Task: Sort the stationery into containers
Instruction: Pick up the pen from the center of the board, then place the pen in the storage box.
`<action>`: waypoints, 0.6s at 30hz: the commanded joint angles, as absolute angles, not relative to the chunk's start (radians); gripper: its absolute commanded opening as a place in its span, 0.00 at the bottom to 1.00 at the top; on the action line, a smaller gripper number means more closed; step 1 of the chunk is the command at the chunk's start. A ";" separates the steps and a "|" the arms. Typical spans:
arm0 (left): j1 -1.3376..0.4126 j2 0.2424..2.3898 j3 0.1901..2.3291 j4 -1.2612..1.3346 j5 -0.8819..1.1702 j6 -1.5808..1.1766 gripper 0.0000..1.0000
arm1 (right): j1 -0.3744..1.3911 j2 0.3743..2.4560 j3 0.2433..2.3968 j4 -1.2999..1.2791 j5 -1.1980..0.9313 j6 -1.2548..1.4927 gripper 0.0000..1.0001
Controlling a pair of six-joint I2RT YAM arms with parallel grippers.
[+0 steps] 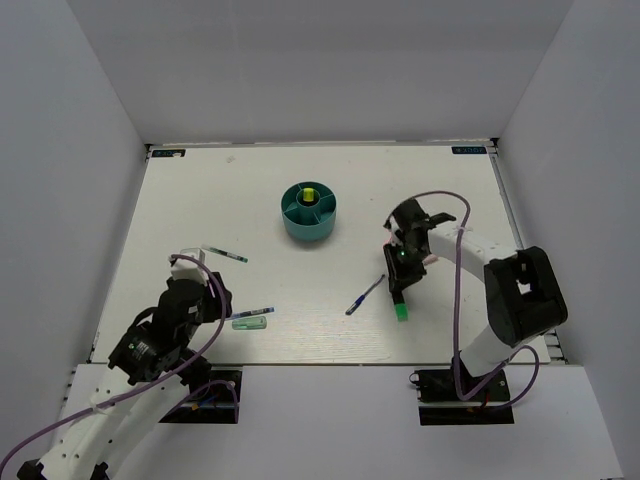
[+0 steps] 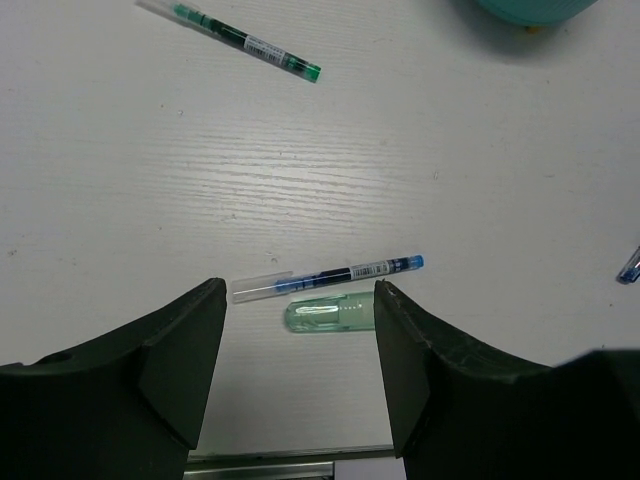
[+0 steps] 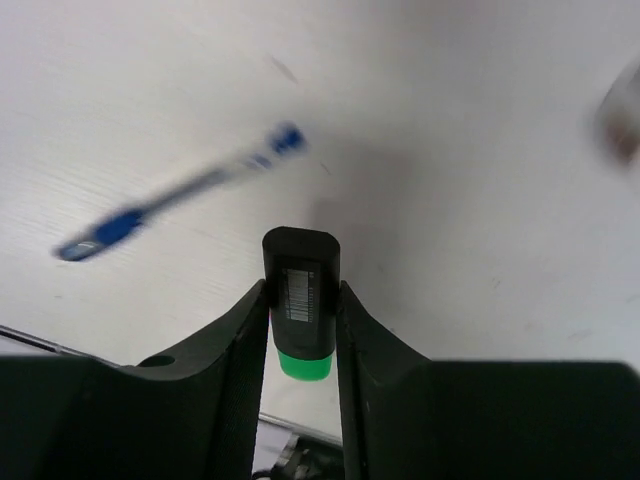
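Observation:
The round teal container (image 1: 308,212) stands mid-table, a yellow-capped marker (image 1: 309,195) upright in one compartment. To its right my right gripper (image 1: 399,278) (image 3: 302,288) is shut on the black-and-green marker (image 1: 401,311) (image 3: 302,285), whose green end points toward the near edge. A thin blue pen (image 1: 365,295) (image 3: 180,205) lies just left of it, blurred in the right wrist view. My left gripper (image 1: 207,292) (image 2: 300,300) is open above the table, with a mint-green marker (image 2: 328,314) (image 1: 250,323) and a blue pen (image 2: 340,274) (image 1: 254,314) just ahead of its fingertips.
A green-inked pen (image 1: 225,256) (image 2: 240,40) lies further back on the left. White walls enclose the table on three sides. The near table edge (image 2: 270,458) is close under the left gripper.

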State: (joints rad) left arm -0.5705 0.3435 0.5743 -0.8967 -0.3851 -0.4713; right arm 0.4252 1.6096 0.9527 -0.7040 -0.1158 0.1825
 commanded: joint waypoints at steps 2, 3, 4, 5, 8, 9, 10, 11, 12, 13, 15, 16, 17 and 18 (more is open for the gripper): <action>-0.568 0.353 0.571 -0.876 -0.361 -0.459 0.71 | 0.457 1.542 1.174 -0.561 -0.178 0.005 0.00; -0.565 0.351 0.563 -0.876 -0.360 -0.460 0.71 | 0.469 1.546 1.205 -0.561 -0.178 -0.033 0.00; -0.565 0.356 0.561 -0.873 -0.365 -0.463 0.71 | 0.477 1.555 1.271 -0.557 -0.189 -0.082 0.00; -0.566 0.360 0.561 -0.873 -0.368 -0.471 0.71 | 0.480 1.593 1.345 -0.560 -0.202 -0.101 0.00; -0.564 0.376 0.561 -0.877 -0.388 -0.479 0.71 | 0.502 1.688 1.546 -0.578 -0.230 -0.152 0.00; -0.566 0.383 0.560 -0.877 -0.388 -0.482 0.71 | 0.511 1.710 1.590 -0.587 -0.253 -0.155 0.00; -0.565 0.385 0.561 -0.876 -0.399 -0.480 0.71 | 0.511 1.757 1.727 -0.604 -0.265 -0.147 0.00; -0.565 0.387 0.560 -0.876 -0.403 -0.482 0.71 | 0.514 1.808 1.774 -0.629 -0.315 -0.141 0.00; -0.566 0.385 0.561 -0.873 -0.410 -0.479 0.71 | 0.517 1.851 1.819 -0.633 -0.333 -0.129 0.00; -0.566 0.385 0.558 -0.874 -0.420 -0.479 0.71 | 0.526 1.871 1.903 -0.630 -0.356 -0.118 0.00; -0.565 0.376 0.555 -0.874 -0.429 -0.477 0.71 | 0.528 1.905 1.922 -0.538 -0.418 -0.083 0.00; -0.566 0.376 0.558 -0.877 -0.431 -0.477 0.71 | 0.537 1.904 1.886 -0.491 -0.432 -0.078 0.00; -0.565 0.370 0.554 -0.880 -0.436 -0.477 0.71 | 0.538 1.901 1.862 -0.333 -0.448 -0.060 0.00; -0.565 0.370 0.555 -0.881 -0.440 -0.476 0.71 | 0.541 1.891 1.836 -0.278 -0.457 -0.057 0.00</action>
